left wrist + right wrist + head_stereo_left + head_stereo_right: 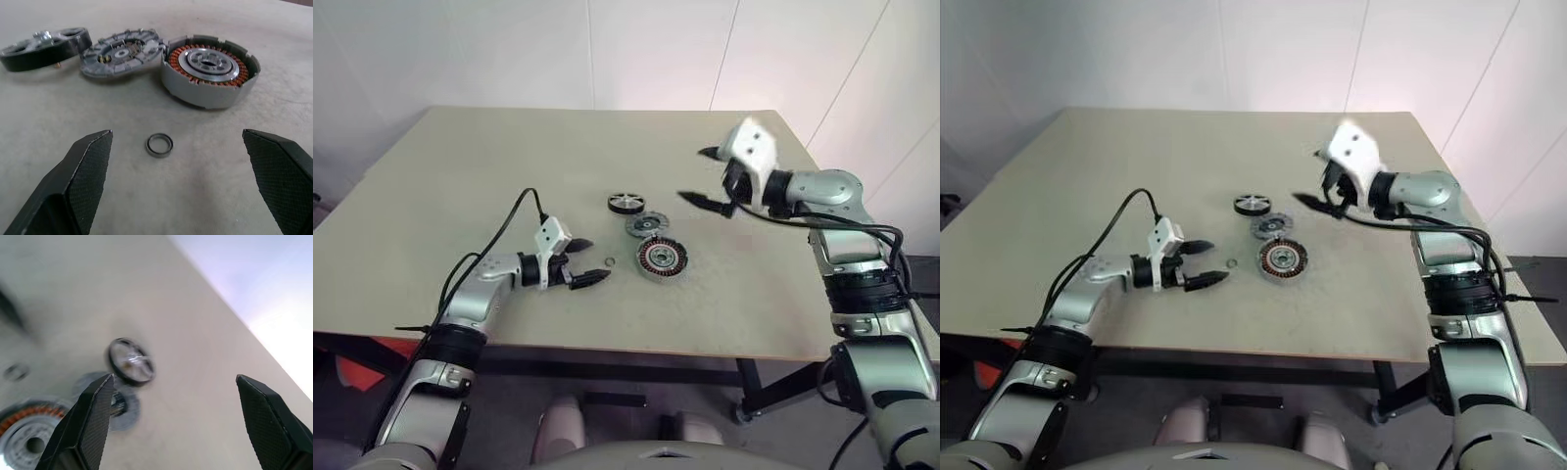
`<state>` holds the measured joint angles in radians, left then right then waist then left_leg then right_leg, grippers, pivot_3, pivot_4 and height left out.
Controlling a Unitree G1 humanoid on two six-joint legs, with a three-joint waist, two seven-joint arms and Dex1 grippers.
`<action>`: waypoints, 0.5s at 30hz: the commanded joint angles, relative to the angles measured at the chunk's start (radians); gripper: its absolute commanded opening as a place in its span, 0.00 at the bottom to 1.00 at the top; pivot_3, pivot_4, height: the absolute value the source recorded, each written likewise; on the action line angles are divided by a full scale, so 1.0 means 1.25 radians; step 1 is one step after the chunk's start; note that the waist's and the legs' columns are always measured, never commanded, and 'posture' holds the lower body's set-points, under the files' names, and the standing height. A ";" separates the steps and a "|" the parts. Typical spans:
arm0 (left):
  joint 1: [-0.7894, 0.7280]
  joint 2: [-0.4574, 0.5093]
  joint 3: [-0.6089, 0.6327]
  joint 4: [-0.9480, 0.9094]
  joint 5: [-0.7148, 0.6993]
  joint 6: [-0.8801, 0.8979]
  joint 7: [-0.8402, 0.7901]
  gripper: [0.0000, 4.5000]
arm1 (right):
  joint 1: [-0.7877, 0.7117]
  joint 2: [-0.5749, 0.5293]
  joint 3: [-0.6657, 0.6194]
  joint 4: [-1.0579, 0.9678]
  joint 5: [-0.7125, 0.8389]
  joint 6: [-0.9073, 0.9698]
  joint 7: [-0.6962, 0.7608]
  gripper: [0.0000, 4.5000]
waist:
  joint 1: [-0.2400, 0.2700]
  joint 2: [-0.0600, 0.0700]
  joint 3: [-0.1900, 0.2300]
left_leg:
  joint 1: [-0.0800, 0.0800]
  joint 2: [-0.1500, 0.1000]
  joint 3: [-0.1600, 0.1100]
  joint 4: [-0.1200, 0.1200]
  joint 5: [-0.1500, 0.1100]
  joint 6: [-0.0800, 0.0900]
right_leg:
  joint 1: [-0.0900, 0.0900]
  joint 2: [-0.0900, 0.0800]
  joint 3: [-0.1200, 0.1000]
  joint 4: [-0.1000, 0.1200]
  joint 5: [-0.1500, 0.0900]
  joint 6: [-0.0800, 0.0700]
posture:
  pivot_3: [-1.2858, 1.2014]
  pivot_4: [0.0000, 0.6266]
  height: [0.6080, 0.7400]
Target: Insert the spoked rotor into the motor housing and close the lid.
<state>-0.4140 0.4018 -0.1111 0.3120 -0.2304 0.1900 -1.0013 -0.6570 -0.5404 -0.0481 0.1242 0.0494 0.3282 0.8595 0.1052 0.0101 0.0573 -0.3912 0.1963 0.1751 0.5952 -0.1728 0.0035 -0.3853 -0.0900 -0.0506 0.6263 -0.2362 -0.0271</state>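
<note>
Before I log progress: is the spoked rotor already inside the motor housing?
No, the spoked rotor lies on the table, with the lid between it and the motor housing.

Silver-grey jointed arms with black cables, white wrist blocks and black, textured, pointed fingers point(83, 181).

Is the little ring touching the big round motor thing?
Apart. The left wrist view shows bare table between the small ring and the motor housing.

spoked rotor point(626, 203), lid point(644, 224), motor housing point(661, 258), flat, lined up
</note>
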 commanded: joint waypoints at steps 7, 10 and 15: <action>-0.012 -0.002 -0.003 0.064 0.064 -0.135 0.056 1.00 | 0.087 0.006 -0.101 -0.049 0.055 0.086 -0.154 1.00 | -0.008 0.000 0.000 | 0.001 -0.002 0.000 -0.003 0.001 -0.001 | -0.001 0.000 0.002 -0.001 0.000 0.000 | 0.52 0.00 1.00; -0.001 -0.003 -0.025 0.072 0.089 -0.158 0.053 1.00 | 0.086 0.001 -0.097 -0.044 0.062 0.086 -0.161 1.00 | -0.007 0.000 0.000 | 0.003 -0.002 0.000 -0.006 0.001 -0.002 | 0.000 0.000 0.002 -0.002 0.000 0.000 | 0.52 0.00 1.00; 0.031 0.001 -0.057 0.055 0.110 -0.171 0.034 1.00 | 0.128 -0.003 -0.068 -0.083 0.093 0.101 -0.120 1.00 | -0.005 0.000 0.000 | 0.005 -0.003 0.000 -0.009 0.002 -0.003 | 0.000 0.000 0.002 -0.002 0.000 0.000 | 0.52 0.00 1.00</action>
<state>-0.3786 0.3915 -0.1670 0.4125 -0.1067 -0.0061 -0.9451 -0.5020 -0.5309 -0.1399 0.0784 0.1325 0.4490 0.6873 0.0986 0.0106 0.0572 -0.3849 0.1927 0.1754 0.5824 -0.1701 -0.0008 -0.3848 -0.0904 -0.0481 0.6224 -0.2364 -0.0266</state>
